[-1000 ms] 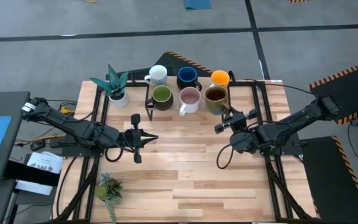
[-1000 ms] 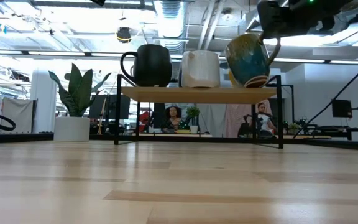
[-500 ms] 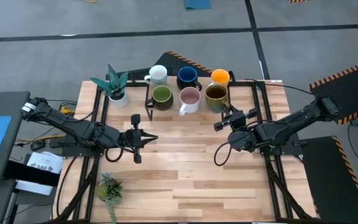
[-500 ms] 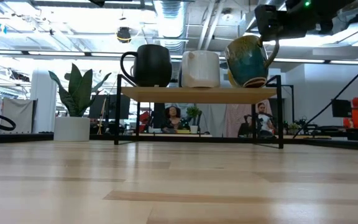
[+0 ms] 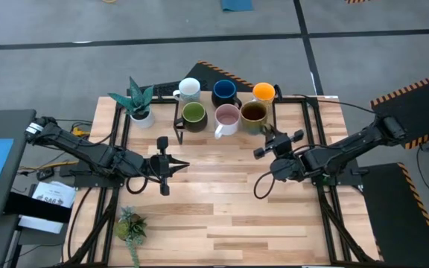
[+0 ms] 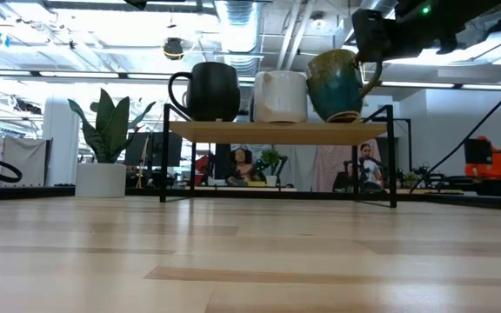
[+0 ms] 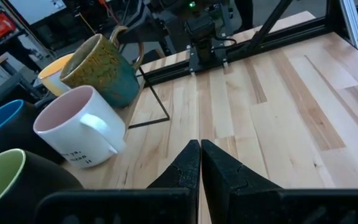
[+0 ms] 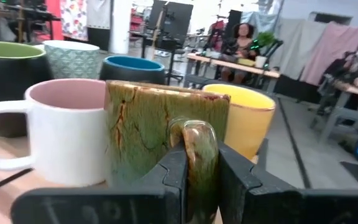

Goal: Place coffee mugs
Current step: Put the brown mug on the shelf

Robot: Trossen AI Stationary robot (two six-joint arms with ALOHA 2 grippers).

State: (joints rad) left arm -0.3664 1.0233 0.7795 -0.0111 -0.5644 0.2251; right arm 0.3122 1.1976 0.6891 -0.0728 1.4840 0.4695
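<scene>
The right claw [image 5: 265,141] sits right of centre in the high view, its two fingers pinched narrow on the handle of the brown mug [image 5: 254,113] — the right wrist view shows the handle squeezed between the dark pads. In the low view that mug [image 6: 336,84] looks close to upright on the small wooden shelf [image 6: 277,131], at its right end, just beside the pink mug [image 5: 229,116].

To finish this placement well, I would judge the base should sit flat on the shelf before the fingers part, and the claw should then draw straight back along the handle's line — any sideways drift could nudge the pink mug or the orange mug [image 5: 264,92] behind.

The olive green mug [image 5: 194,113] stands at the front row's left; the white mug [image 5: 189,88] and dark blue mug [image 5: 224,90] fill the back row, upper centre.

The left claw [image 5: 171,167] waits over the table [image 5: 229,216], left of centre, fingers closed together and empty.
</scene>
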